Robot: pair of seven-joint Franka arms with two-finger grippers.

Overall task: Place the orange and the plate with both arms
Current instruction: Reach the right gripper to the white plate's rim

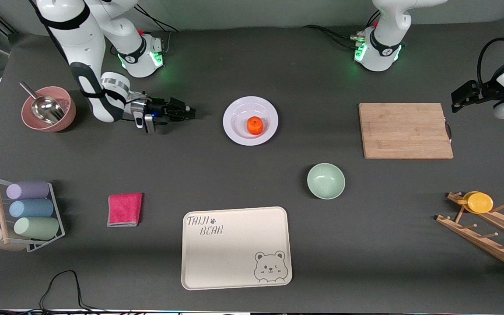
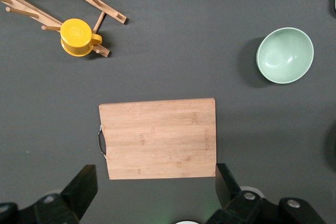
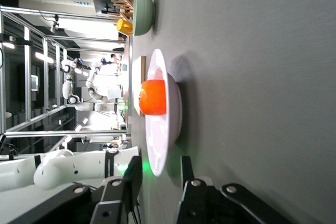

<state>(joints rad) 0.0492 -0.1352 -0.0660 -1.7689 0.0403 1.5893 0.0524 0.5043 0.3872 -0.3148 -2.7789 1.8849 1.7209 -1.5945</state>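
Note:
The orange (image 1: pixel 255 125) sits in the middle of the pale plate (image 1: pixel 234 131), which rests on the dark table midway between the arms. In the right wrist view the orange (image 3: pixel 153 97) shows on the plate (image 3: pixel 157 145), side on. My right gripper (image 1: pixel 189 113) is low over the table beside the plate toward the right arm's end, a short gap from its rim, open and empty; its jaws (image 3: pixel 160 179) point at the rim. My left gripper (image 1: pixel 458 100) hangs high at the left arm's end, open wide and empty (image 2: pixel 153 190), above the cutting board's edge.
A wooden cutting board (image 1: pixel 405 130) lies toward the left arm's end. A mint-green bowl (image 1: pixel 326 180) and a cream bear tray (image 1: pixel 236 247) lie nearer the camera. There is also a pink cloth (image 1: pixel 124 209), a pink bowl with a scoop (image 1: pixel 48 109), a cup rack (image 1: pixel 29 214), and a wooden rack with a yellow cup (image 1: pixel 479 202).

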